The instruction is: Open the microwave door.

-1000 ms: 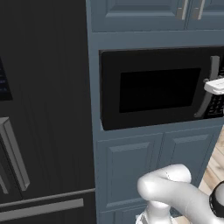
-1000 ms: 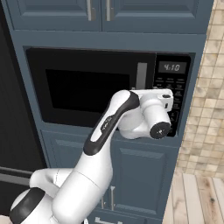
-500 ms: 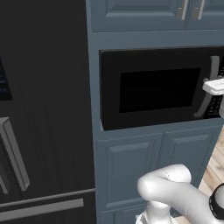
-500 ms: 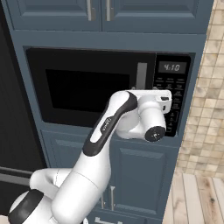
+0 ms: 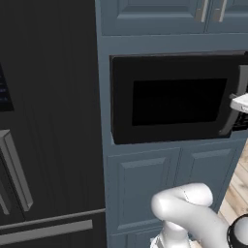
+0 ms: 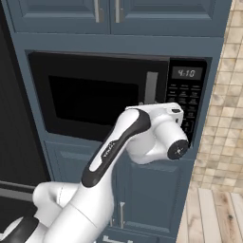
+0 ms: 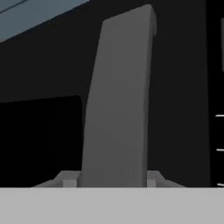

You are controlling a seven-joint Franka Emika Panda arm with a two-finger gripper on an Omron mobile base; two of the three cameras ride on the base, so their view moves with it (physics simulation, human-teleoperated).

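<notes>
Jaws straddle handle of microwave door; gripper close up.

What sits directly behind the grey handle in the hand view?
Behind the curved vertical grey handle lies the glossy black microwave door, its darker window to the handle's left. The gripper straddles the handle's middle; whether its fingertips touch is hidden. The oven's inside cannot be seen.

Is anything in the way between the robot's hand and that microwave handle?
Nothing visible. In the hand view the grey handle of the microwave door rises right between the two fingers, with no other object between them.
</notes>
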